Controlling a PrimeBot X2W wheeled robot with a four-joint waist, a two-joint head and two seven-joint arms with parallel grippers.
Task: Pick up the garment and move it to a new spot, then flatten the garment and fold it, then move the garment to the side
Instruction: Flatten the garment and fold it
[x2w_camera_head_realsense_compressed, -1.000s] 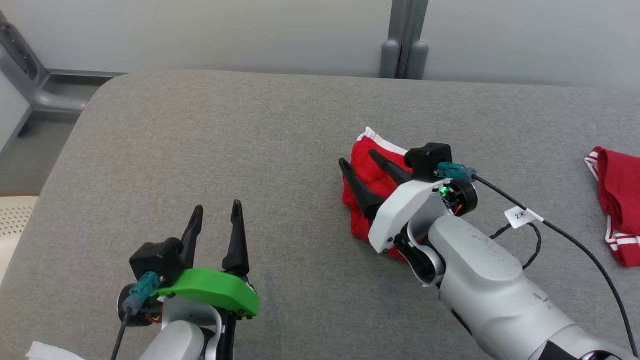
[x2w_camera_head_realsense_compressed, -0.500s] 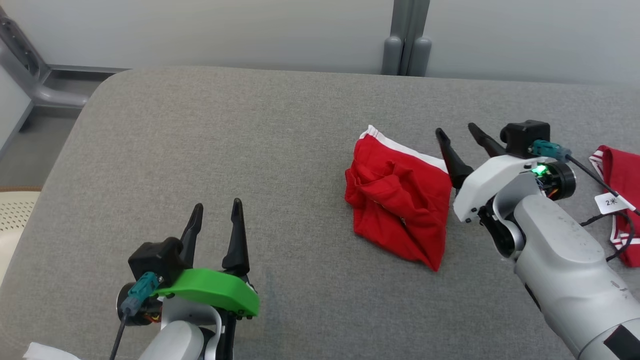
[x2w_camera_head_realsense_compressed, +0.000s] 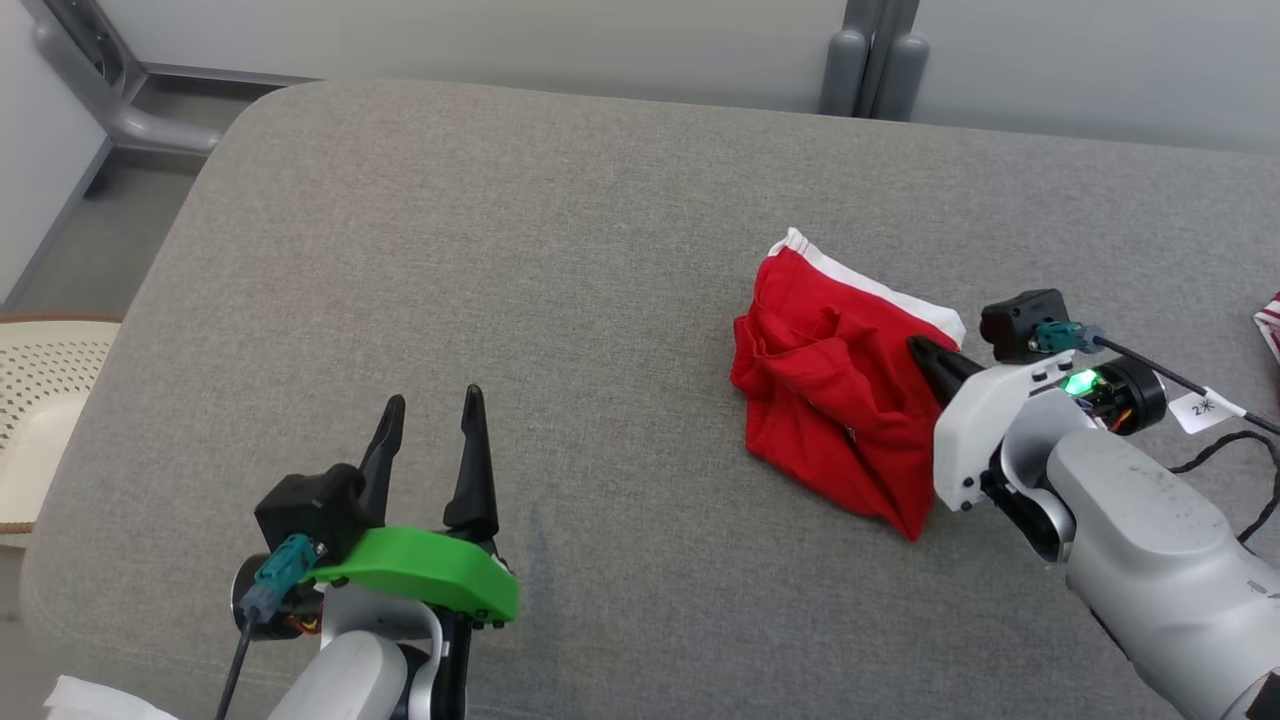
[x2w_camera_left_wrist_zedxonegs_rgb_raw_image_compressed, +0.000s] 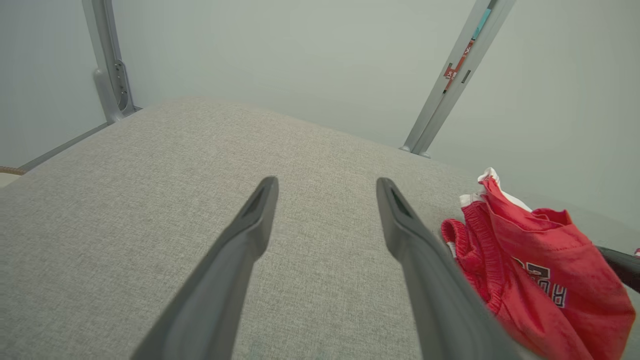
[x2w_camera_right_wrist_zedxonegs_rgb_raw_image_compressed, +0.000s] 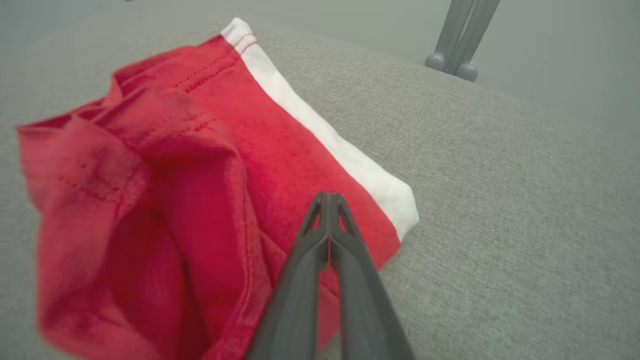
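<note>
Red shorts (x2w_camera_head_realsense_compressed: 835, 400) in a rumpled heap, right of the middle of the grey tabletop (x2w_camera_head_realsense_compressed: 500, 250)

My right gripper (x2w_camera_right_wrist_zedxonegs_rgb_raw_image_compressed: 328, 197) has its fingers pressed together, tips down on the red cloth just beside the white band (x2w_camera_right_wrist_zedxonegs_rgb_raw_image_compressed: 320, 130). Honestly can't tell if any fabric is actually pinched in there. My left gripper (x2w_camera_head_realsense_compressed: 433, 398) hangs with its fingers apart over bare tabletop, well away from the shorts. They're bunched, not flat and not neatly folded, so I'd say the smoothing, folding and setting aside are all left. Whether this is their old spot or the new one, no idea. Another red piece (x2w_camera_head_realsense_compressed: 1270, 325) peeks in at the far right edge.
</note>
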